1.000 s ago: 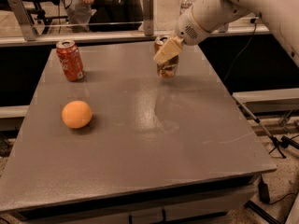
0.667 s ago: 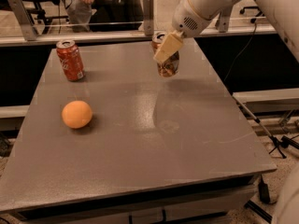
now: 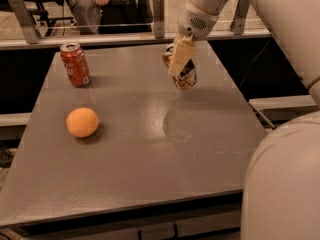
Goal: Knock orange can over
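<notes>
The orange can (image 3: 187, 78), coppery brown with a silver top rim, is at the far right of the grey table (image 3: 150, 159). It leans, with its top toward the left and its base off the table. My gripper (image 3: 181, 57) comes down from the upper right and lies across the front of the can's upper part, touching it. The white arm (image 3: 280, 14) runs off the frame's top right.
A bright red can (image 3: 75, 64) stands upright at the table's far left. A round orange fruit (image 3: 82, 122) lies left of centre. A rail with posts (image 3: 158, 14) runs behind the table. The robot's white body (image 3: 285, 184) fills the lower right.
My gripper has turned, tilting the orange can it holds. The can, upright a second ago, now leans with its top to the left.
</notes>
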`<state>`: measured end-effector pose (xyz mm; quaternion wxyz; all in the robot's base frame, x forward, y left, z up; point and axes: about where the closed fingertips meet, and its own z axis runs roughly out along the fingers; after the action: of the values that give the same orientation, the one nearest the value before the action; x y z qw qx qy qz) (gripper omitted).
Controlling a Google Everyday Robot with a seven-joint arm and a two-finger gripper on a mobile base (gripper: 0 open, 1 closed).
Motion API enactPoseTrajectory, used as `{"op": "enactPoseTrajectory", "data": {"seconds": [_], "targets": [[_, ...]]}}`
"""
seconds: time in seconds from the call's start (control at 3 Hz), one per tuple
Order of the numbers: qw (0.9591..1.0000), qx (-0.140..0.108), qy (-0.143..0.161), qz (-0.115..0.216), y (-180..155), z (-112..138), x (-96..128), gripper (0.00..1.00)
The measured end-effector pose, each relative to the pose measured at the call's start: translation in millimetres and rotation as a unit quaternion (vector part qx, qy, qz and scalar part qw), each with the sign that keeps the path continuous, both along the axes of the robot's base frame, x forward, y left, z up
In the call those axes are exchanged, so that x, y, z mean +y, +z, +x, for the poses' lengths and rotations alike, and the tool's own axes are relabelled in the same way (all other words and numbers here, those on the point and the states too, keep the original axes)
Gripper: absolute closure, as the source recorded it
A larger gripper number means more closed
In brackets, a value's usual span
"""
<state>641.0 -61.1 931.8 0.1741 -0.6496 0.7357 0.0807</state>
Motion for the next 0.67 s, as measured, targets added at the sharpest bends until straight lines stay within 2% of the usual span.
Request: {"op": "enactPoseTrajectory", "data": {"seconds": [0.33, 0.67], "targets": [[0.9985, 0.019, 0.02, -0.048, -14.3, 2.3, -0.6, 0.85], [0.9955, 0.016, 0.029, -0.089, -20.8, 6.5, 1.0, 0.62]]}}
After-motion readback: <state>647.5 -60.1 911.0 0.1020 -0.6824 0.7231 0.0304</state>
